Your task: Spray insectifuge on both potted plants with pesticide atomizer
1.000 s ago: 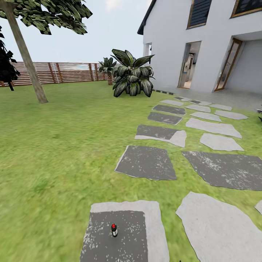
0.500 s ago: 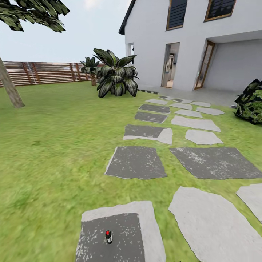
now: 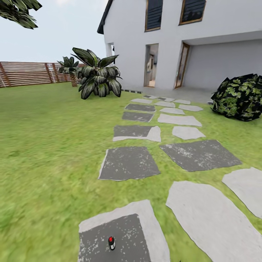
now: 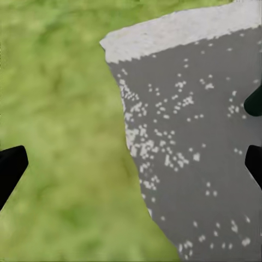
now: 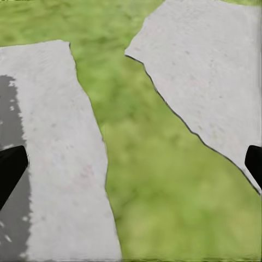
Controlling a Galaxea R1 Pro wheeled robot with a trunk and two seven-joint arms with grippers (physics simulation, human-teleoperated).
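**Mia:** Where is the little dark spray bottle with the red top [image 3: 111, 243]?

**Ben:** It stands upright at 6 o'clock, on the nearest flat grey stepping stone [image 3: 145, 222] in the green lawn [image 3: 47, 145].

**Mia:** And the pincers?

**Ben:** The left pincer [image 4: 131, 158] is spread wide over stone and grass. The right pincer [image 5: 131, 164] is spread wide too. Both hold nothing.

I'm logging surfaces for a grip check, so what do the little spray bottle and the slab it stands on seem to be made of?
The pesticide atomizer looks like dark glossy plastic with a red cap, though it's too small to be sure. The stepping stone under it looks like rough matte stone: dark grey, white-speckled, with a pale irregular border.
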